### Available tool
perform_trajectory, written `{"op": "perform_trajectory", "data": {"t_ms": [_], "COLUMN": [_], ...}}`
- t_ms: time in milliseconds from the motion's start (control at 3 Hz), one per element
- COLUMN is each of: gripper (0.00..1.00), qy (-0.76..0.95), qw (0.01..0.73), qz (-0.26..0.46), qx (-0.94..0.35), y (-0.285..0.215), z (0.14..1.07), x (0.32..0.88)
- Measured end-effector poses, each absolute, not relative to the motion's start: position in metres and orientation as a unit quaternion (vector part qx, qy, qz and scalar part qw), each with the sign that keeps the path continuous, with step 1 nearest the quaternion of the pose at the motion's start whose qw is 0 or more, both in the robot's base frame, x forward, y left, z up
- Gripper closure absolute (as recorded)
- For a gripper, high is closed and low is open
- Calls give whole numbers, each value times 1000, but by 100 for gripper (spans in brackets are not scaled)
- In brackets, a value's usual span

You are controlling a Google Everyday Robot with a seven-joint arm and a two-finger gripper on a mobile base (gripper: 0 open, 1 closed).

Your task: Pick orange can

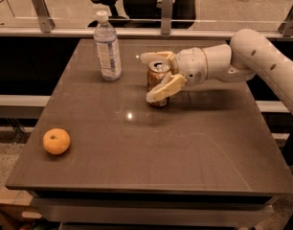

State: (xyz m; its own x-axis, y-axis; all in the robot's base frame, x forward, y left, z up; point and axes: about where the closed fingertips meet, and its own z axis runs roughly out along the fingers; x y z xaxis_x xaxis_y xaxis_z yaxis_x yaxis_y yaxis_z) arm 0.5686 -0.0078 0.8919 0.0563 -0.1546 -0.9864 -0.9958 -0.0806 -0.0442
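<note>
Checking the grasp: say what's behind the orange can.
One finger of the open gripper lies behind the orange can, the other in front. The table behind it is bare.

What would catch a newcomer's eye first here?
The pale arm stretches in from the right, its gripper open astride the can toward the back of the table. A bottle stands left of the can, and an orange sits alone near the front left corner.
</note>
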Motion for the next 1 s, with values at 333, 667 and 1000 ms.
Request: {"op": "perform_trajectory", "data": {"t_ms": [333, 667, 1000], "gripper": [41, 64, 87], "qy": [511, 512, 512], "qw": [450, 450, 450], "qz": [469, 469, 469], "qx": [-562, -562, -562], "y": [-13, -14, -14], "z": [880, 881, 882], "x": [569, 569, 569]}}
